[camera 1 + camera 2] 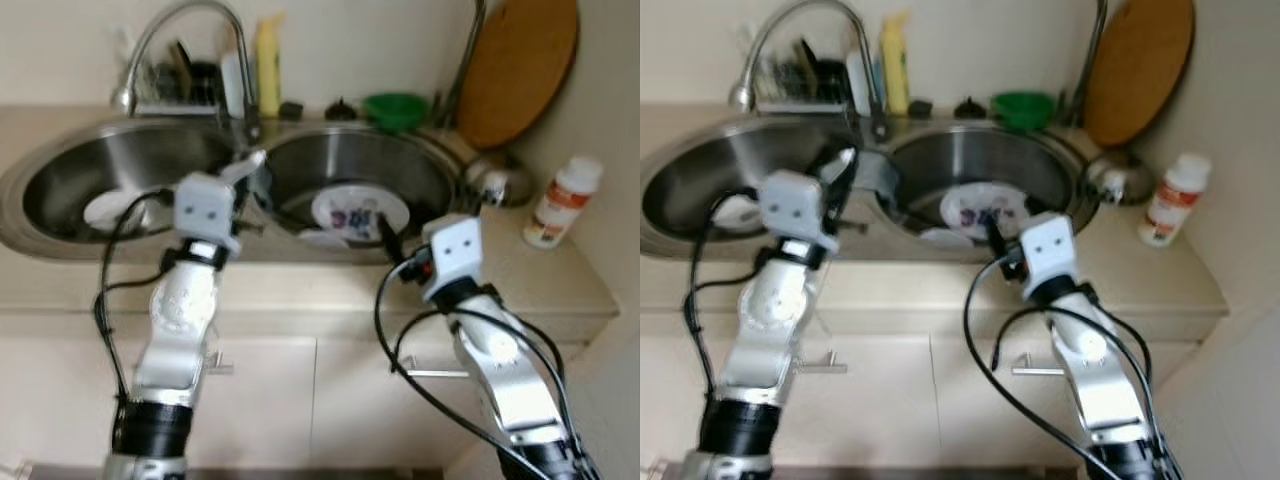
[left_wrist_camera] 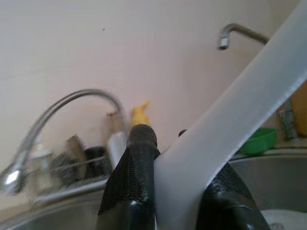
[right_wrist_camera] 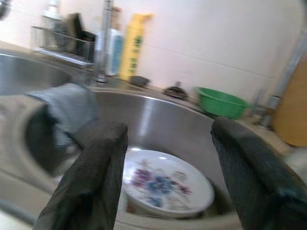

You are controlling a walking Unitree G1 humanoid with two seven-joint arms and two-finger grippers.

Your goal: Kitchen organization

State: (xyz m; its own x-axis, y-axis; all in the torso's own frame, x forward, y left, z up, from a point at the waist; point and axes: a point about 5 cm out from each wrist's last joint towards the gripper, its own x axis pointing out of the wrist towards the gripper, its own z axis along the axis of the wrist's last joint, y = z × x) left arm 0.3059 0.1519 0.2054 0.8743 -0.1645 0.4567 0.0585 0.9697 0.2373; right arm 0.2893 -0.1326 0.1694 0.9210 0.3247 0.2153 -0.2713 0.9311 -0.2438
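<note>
A double steel sink (image 1: 60, 240) lies before me. A white plate with a flower pattern (image 1: 358, 212) lies in the right basin, with a small white dish (image 1: 322, 238) beside it. Another white dish (image 1: 115, 210) lies in the left basin. My left gripper (image 1: 248, 165) is raised over the divider between the basins and is shut on a flat white piece (image 2: 240, 110) that sticks up past its fingers. My right gripper (image 3: 168, 139) is open at the front rim of the right basin, pointing at the flowered plate (image 3: 163, 184). A grey cloth (image 3: 62, 110) hangs over the divider.
A curved tap (image 1: 190, 20), a dish rack (image 1: 185, 85), a yellow bottle (image 1: 268, 50) and a green bowl (image 1: 395, 108) line the back wall. A round wooden board (image 1: 520, 65) leans at the right. A white bottle (image 1: 565, 200) and a metal bowl (image 1: 495, 180) stand on the right counter.
</note>
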